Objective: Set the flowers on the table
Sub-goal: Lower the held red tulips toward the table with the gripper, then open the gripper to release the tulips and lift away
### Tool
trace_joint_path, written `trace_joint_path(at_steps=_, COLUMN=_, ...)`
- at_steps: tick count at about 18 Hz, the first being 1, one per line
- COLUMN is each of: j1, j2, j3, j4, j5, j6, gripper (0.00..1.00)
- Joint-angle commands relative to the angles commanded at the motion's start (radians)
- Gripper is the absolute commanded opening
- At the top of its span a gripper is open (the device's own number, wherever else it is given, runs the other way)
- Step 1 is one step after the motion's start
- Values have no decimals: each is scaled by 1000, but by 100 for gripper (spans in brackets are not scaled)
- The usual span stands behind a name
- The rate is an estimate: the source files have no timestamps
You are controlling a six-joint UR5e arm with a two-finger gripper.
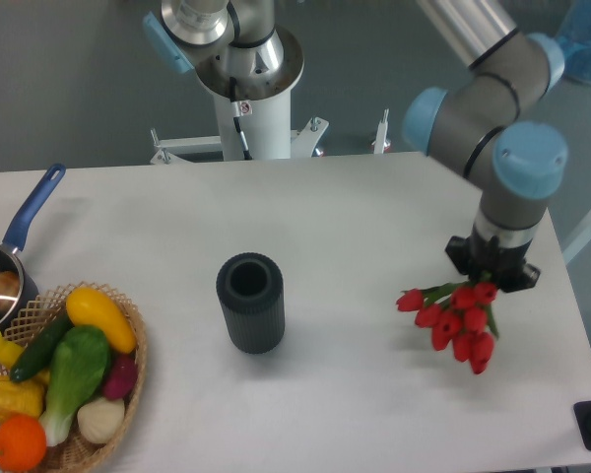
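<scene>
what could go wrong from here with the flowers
The end effector holds the flowers by the stems, buds hanging low and tilted; pressing down too far may crush them against the table. They hang fairly near the table's right edge, so a careless release might let them roll off. The fingers are hidden, so grip security is unclear.

On the worktop (374, 217) a cylinder (250, 303) stands near the middle. A basket (128, 394) sits at the front left corner, with a pan (10, 266) just behind it. The flowers (455, 320) hang at the right side, under the tool (492, 278).
</scene>
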Motion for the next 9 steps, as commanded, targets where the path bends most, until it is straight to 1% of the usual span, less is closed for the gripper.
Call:
trace_joint_path(at_steps=1, j1=-2, j2=0, j3=-3, j4=0, j5=0, j6=-2, gripper=35)
trace_joint_path(at_steps=2, j1=-2, j2=1, j3=-8, j4=-2, j5=-3, j6=-2, gripper=51)
trace_joint_path(at_steps=4, j1=-3, j2=11, j3=-14, j4=0, j5=-3, j6=2, gripper=100)
trace_joint_path(at_steps=6, j1=-2, j2=17, j3=-23, j4=9, j5=-3, j6=12, gripper=100)
trace_joint_path(at_steps=7, j1=0, j2=18, j3=-34, j4=41, j5=-3, j6=20, gripper=100)
trace_joint_path(at_steps=9, j1=3, j2=29, j3=-46, j4=75, j5=0, j6=18, gripper=100)
